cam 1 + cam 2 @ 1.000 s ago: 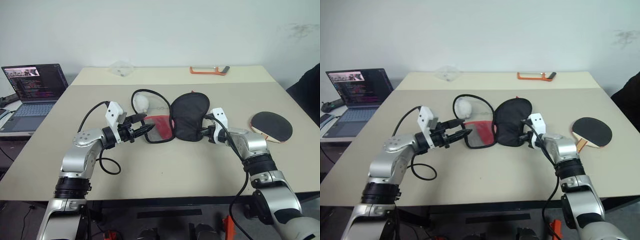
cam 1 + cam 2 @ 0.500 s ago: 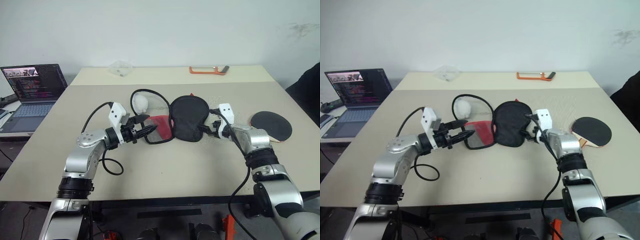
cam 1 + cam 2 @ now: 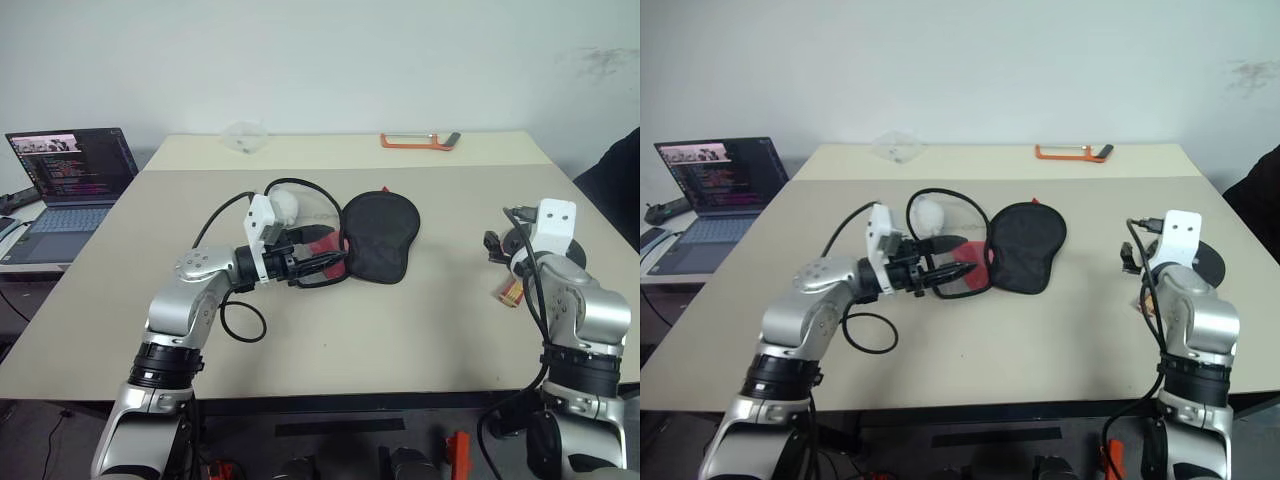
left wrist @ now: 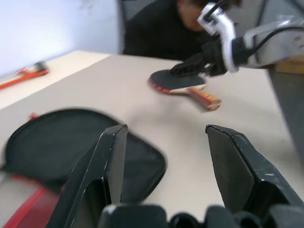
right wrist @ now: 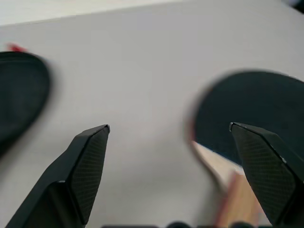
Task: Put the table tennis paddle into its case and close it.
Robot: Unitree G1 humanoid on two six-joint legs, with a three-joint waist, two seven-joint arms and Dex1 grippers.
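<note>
The paddle (image 4: 183,80) lies flat on the tabletop (image 3: 400,320) near its right edge, black face up, its striped handle pointing toward the near edge. The right gripper (image 5: 180,166) hovers just over it with its fingers spread wide and empty; between them the wrist view shows the round black face and the start of the light handle. From the head views, the right arm's white wrist block covers most of the paddle, and only part of the black face and the handle end (image 3: 510,293) show beside the arm.

The case (image 3: 378,235) lies open in the middle of the tabletop, well apart from the paddle. Its black half rests flat, and the red mesh half (image 3: 318,245) lies beside it toward the left. The left gripper (image 3: 325,268) reaches in level from the left, its fingers part open over the red mesh half at the case's near left rim; whether they touch the fabric I cannot tell. In the left wrist view nothing sits between the fingers (image 4: 107,171), and the black half lies just past them.
</note>
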